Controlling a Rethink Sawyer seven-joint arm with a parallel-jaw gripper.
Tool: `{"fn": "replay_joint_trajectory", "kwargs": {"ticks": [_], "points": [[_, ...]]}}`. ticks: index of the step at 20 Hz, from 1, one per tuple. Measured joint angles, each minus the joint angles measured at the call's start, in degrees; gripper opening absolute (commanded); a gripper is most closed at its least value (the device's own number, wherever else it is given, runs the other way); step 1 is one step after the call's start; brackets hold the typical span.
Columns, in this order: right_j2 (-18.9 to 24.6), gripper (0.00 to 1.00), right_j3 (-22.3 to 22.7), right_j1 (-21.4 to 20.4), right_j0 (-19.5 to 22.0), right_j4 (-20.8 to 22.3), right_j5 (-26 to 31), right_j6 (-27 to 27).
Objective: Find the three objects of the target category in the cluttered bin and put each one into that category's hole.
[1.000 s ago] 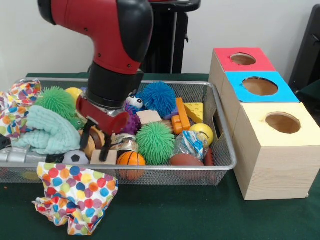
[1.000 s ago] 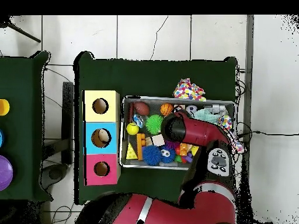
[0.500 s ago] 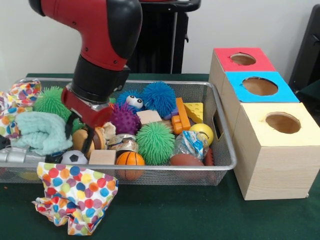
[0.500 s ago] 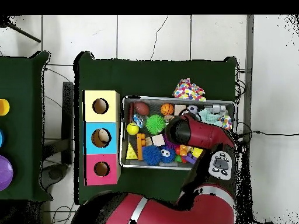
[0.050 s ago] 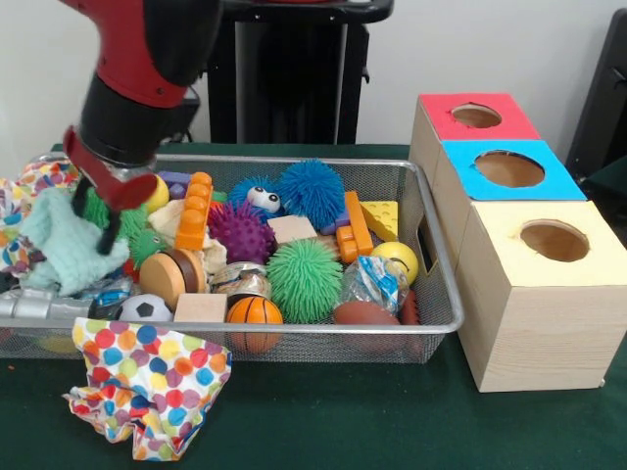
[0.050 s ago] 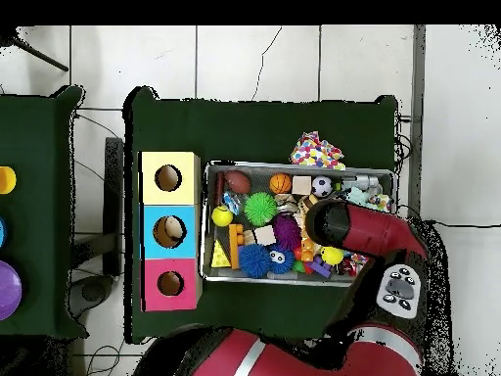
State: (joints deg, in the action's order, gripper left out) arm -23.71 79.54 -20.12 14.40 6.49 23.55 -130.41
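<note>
Green table (image 5: 343, 431), wire bin (image 5: 431, 245), three boxes (image 5: 534, 294) (holed), dotted cloth (image 5: 147, 387)

We see a bin (image 5: 431, 284) of fine metal wire mesh with a shiny rim. The three boxes (image 5: 534, 323) look like pale bare wood with matt painted tops. The green ball (image 5: 305, 280) and blue ball (image 5: 313, 192) are soft and spiky. The mint cloth (image 5: 61, 250) is fluffy, the dotted cloth (image 5: 147, 387) crumpled, the basketball (image 5: 256, 313) smooth, the tablecloth (image 5: 392, 421) matt green.
</note>
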Motion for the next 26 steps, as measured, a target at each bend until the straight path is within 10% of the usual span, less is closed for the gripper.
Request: {"fn": "replay_joint_trajectory", "kwargs": {"ticks": [9, 26], "points": [[0.88, 1.00, -3.20, -0.34, 5.52, 0.61, 6.52, 0.00], [19.23, 1.00, -2.17, -1.80, 22.18, 0.72, 18.01, 1.10]]}}
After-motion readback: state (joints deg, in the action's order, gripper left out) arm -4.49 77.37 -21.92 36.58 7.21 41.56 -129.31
